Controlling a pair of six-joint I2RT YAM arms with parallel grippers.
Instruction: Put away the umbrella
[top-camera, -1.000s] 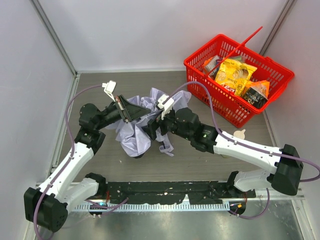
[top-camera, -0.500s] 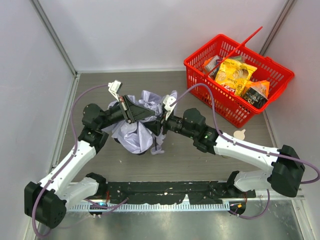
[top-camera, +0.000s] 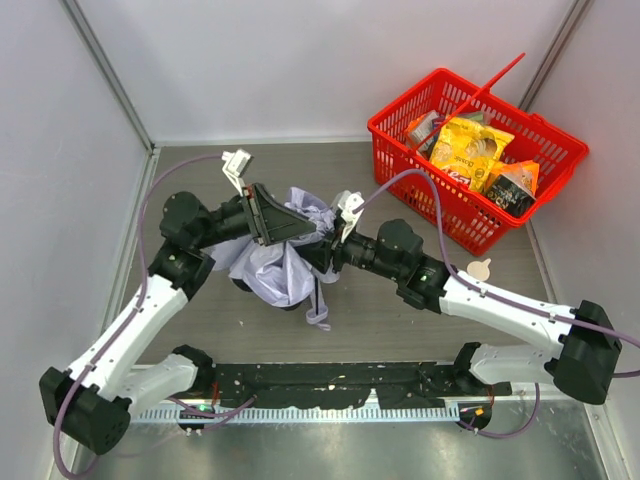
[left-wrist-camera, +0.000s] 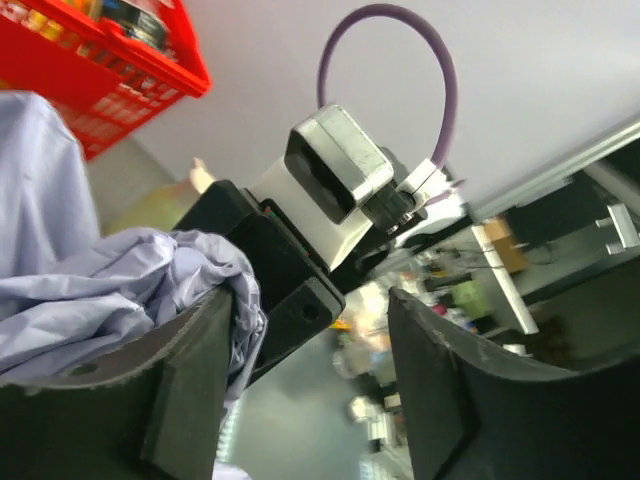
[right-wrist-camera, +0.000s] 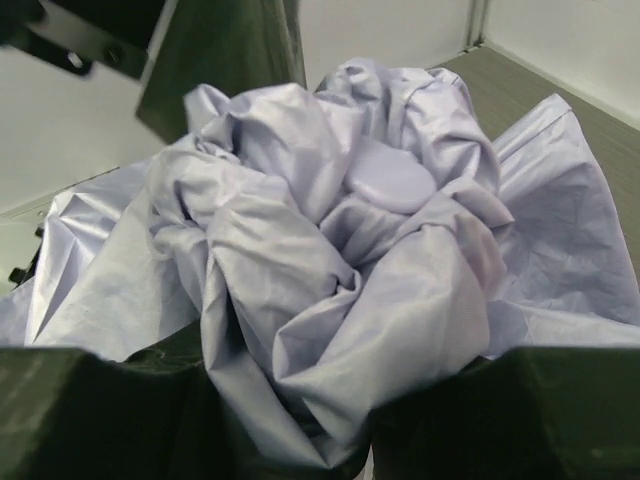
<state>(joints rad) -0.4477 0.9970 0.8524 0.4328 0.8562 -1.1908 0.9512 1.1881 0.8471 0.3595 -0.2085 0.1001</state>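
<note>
The umbrella (top-camera: 272, 272) is a crumpled bundle of pale lavender fabric held above the middle of the table, with a strap hanging from it (top-camera: 320, 305). My right gripper (top-camera: 327, 247) comes in from the right and is shut on a fold of the umbrella (right-wrist-camera: 330, 260), which fills the space between its dark fingers (right-wrist-camera: 120, 410). My left gripper (top-camera: 298, 226) lies against the bundle's top left with its jaws apart. In the left wrist view the fabric (left-wrist-camera: 110, 290) brushes the left finger (left-wrist-camera: 190, 390), and nothing sits in the gap. The shaft is hidden.
A red basket (top-camera: 478, 232) with snack packets stands at the back right, also seen in the left wrist view (left-wrist-camera: 120, 70). A small pale knob-like object (top-camera: 480, 268) lies on the table just in front of it. Walls close in the left, back and right.
My left gripper has let go and opened. My right gripper has closed on the fabric. The bundle has been drawn together, and both grippers have risen a little.
</note>
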